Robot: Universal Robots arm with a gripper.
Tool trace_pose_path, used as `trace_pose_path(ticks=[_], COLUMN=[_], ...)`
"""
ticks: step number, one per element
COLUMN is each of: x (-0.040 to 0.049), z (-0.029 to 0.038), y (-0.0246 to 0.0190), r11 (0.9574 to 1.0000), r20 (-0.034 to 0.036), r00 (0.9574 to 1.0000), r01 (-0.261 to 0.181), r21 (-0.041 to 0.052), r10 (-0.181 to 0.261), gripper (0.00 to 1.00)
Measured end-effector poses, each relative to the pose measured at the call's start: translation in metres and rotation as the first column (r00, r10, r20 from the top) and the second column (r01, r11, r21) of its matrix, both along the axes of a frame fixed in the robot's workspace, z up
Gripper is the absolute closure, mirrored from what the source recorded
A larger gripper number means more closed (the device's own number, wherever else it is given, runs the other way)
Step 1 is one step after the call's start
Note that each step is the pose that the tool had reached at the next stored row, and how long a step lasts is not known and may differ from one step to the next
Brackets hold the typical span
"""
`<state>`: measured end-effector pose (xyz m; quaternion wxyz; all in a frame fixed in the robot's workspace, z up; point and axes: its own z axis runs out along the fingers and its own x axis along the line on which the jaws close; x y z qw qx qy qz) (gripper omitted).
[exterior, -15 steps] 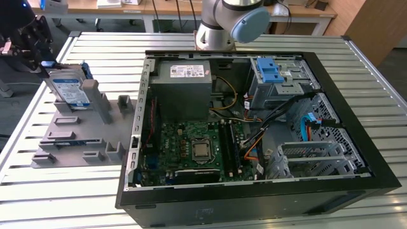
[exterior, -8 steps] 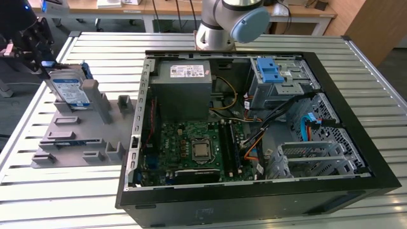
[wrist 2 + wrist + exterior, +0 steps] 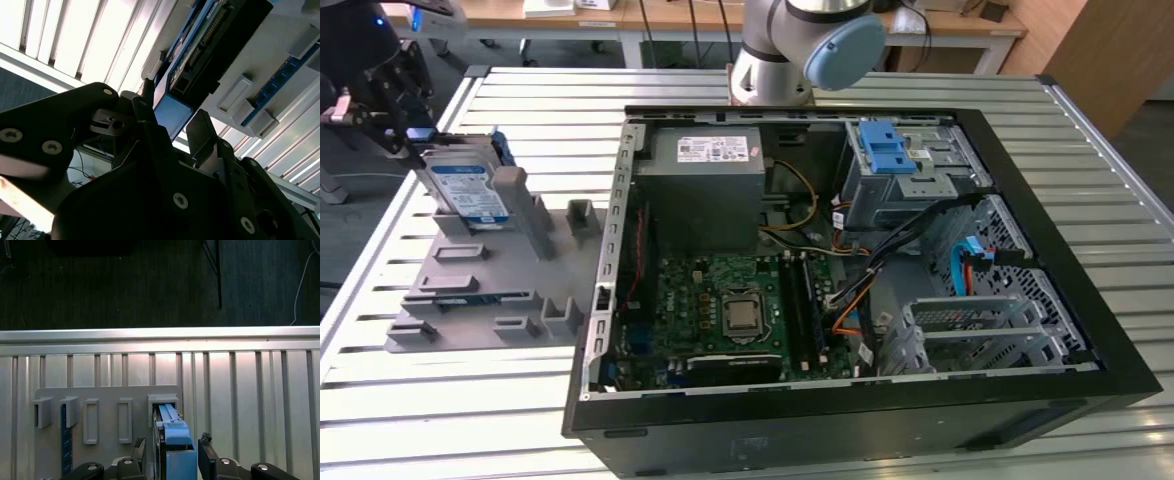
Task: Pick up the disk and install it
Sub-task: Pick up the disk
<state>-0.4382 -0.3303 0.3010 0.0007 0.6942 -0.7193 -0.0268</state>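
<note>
On the slatted table (image 3: 454, 420), left of the open computer case (image 3: 1107, 340), the grey holder (image 3: 467, 300) is carrying the disk (image 3: 464, 190) upright at the exterior view's upper left — the end effector (image 3: 171, 446) is straddling its blue end, fingers (image 3: 206, 455) spread just beside it.

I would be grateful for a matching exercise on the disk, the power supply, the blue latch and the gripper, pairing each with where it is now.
Things:
1. disk
2. power supply
3. blue latch
4. gripper

Places:
a. on the metal drive cage inside the case
b. one of its fingers on each side of the disk
c. upright in the grey holder, outside the case
d. inside the case, beside the green motherboard

Pairs: 1-c; 2-d; 3-a; 4-b
</note>
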Motion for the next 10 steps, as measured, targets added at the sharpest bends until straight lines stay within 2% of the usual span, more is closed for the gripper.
trace_pose_path(ticks=[3, 10], x=[0.0, 0.0001], z=[-0.0011, -0.0018], y=[0.0009, 0.0043], r11=[1.0, 1.0], r20=[-0.0032, -0.0035], r00=[1.0, 1.0], r01=[0.0, 0.0], r21=[0.0001, 0.0001], r10=[0.0, 0.0], gripper=[0.47, 0.47])
